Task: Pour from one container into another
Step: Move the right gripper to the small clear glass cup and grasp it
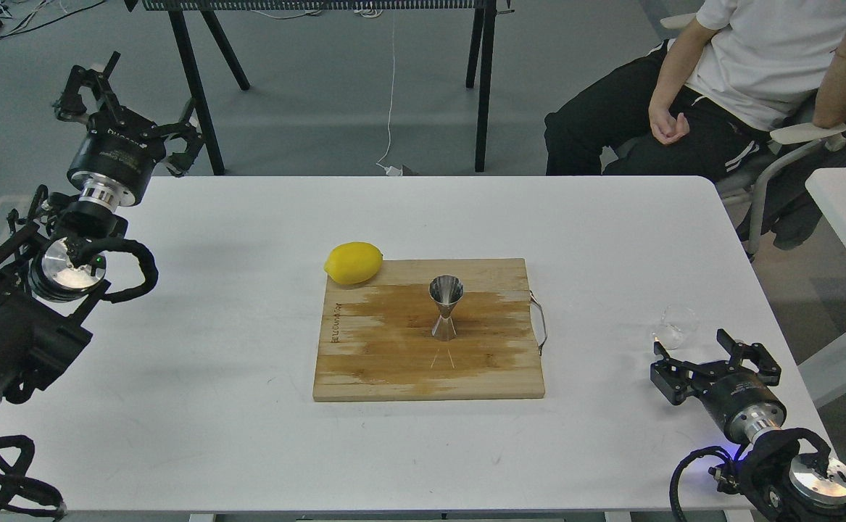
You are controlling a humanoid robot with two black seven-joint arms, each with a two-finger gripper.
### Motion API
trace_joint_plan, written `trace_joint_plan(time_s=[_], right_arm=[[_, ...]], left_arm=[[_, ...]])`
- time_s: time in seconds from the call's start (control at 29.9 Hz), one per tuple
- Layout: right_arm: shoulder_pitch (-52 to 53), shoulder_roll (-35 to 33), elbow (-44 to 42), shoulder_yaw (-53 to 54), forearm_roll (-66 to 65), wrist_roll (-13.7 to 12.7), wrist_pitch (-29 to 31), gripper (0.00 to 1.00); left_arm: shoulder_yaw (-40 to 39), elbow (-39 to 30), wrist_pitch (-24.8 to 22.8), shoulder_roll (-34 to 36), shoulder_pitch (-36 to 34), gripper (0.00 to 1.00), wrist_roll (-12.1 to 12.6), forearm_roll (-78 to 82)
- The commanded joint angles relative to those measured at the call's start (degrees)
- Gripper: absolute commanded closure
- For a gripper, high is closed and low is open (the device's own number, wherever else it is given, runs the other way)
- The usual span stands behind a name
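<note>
Right pincer [705,355] gapes open just beside the glass cup [673,326]; left pincer [122,101] open; jigger [446,308] upright on board [365,362].

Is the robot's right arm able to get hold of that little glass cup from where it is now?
Probably yes. The right gripper sits open just in front of the glass cup, with only bare table between them and nothing blocking.

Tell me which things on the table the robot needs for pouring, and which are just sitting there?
Needed for pouring:
- glass cup, by the table's right edge
- steel jigger, upright on the board
- right gripper, open just in front of the cup

Just sitting there:
- lemon, at the board's back left corner
- wooden cutting board, under the jigger
- left gripper, open, raised far off to the left
</note>
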Motion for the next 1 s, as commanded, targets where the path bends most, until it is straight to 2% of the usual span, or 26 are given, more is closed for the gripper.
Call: trace_joint_plan(time_s=[0.0, 0.17, 0.5, 0.9, 0.97], right_arm=[[1.81, 0.18, -1.68, -0.18, -0.08, 0.01, -1.67, 0.0], [4.27, 2.12, -7.04, -0.18, -0.16, -0.17, -1.59, 0.0], [5.68, 2.73, -7.31, -0.18, -0.16, -0.08, -0.97, 0.06], [8.32, 4.14, -10.2, -0.36, -0.25, -0.08, -1.58, 0.31], [8.67, 4.58, -11.34, -0.36, -0.25, -0.17, -1.58, 0.4]], left_arm=[[0.0, 0.0, 0.0, 0.53, 0.08, 0.0, 0.01, 0.05], [0.0, 0.0, 0.0, 0.61, 0.52, 0.0, -0.08, 0.05], [0.0, -0.08, 0.0, 1.05, 1.05, 0.0, -0.26, 0.05], [0.0, -0.87, 0.0, 1.14, 1.05, 0.0, -0.43, 0.05], [-0.09, -0.88, 0.0, 1.14, 1.05, 0.0, -0.43, 0.05]])
